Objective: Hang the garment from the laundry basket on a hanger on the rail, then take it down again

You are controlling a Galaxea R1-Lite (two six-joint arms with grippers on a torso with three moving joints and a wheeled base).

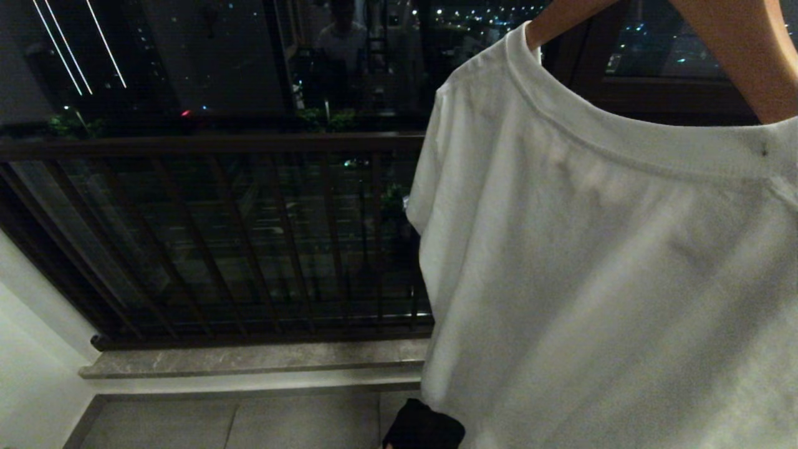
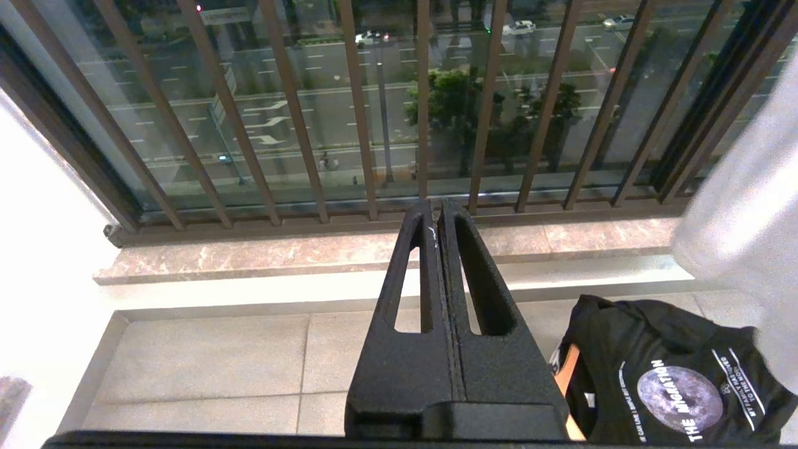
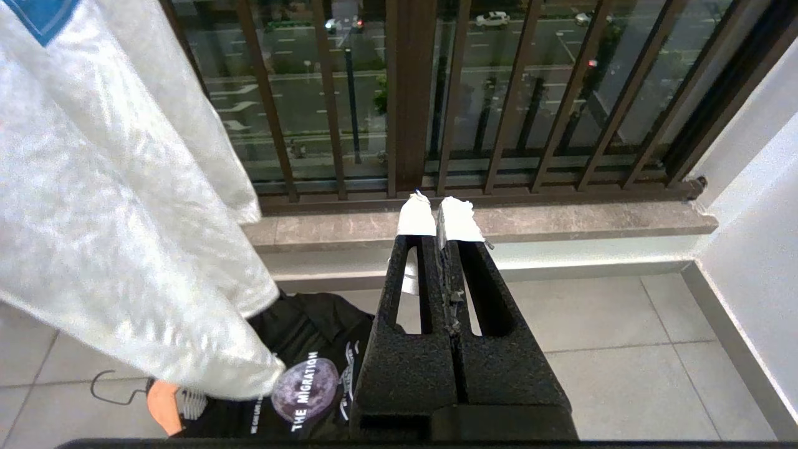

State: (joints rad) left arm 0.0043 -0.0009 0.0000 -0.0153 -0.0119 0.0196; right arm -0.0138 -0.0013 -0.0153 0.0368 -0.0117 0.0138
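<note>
A white T-shirt hangs on a wooden hanger at the right of the head view; the rail above it is out of view. Below it a black T-shirt with a moon print lies bunched on the floor tiles, with an orange-brown hanger and its thin dark wire hook beside it. The laundry basket does not show. My left gripper is shut and empty, left of the black T-shirt. To the shirt's right my right gripper, its tips taped white, is shut and empty. Neither arm appears in the head view.
A dark barred balcony railing with glass behind it runs across ahead, above a stone sill. White walls close in on the left and on the right. Grey floor tiles lie below.
</note>
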